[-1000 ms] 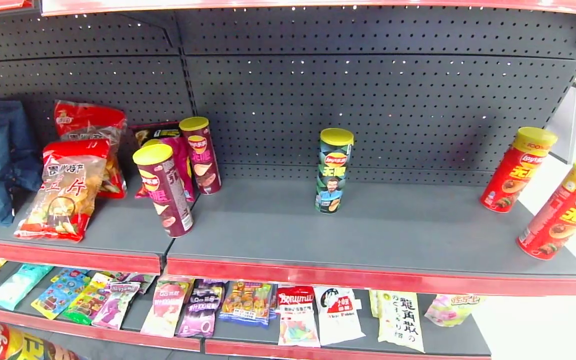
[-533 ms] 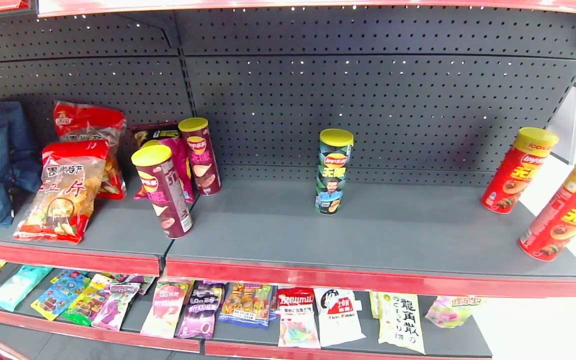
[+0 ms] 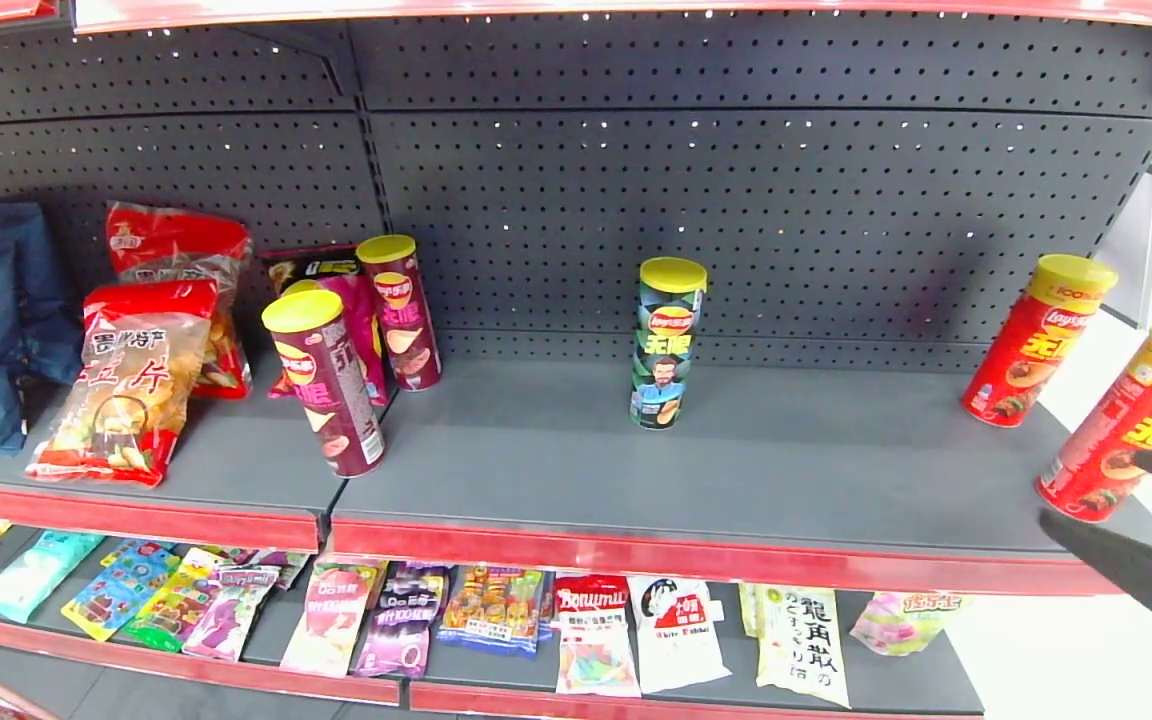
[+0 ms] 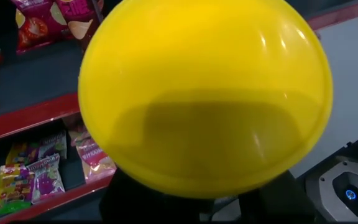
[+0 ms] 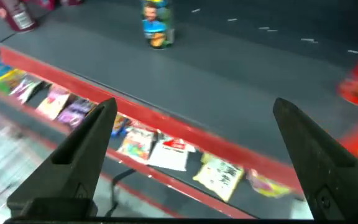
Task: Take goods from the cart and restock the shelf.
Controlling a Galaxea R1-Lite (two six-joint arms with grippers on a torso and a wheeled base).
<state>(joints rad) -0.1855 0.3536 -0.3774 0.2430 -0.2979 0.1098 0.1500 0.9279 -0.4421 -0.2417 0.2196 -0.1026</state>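
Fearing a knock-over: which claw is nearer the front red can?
Right. The right claw hangs open by the base of the front red can. The left claw is low, far left along the shelf, behind a yellow lid.

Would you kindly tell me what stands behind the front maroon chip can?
Behind the front maroon can stand a second maroon can and a magenta snack bag; the bag is partly covered by both cans.

Right hand (image 5: 194, 104) low at the robot's right, fingers (image 5: 73, 168) wide apart.
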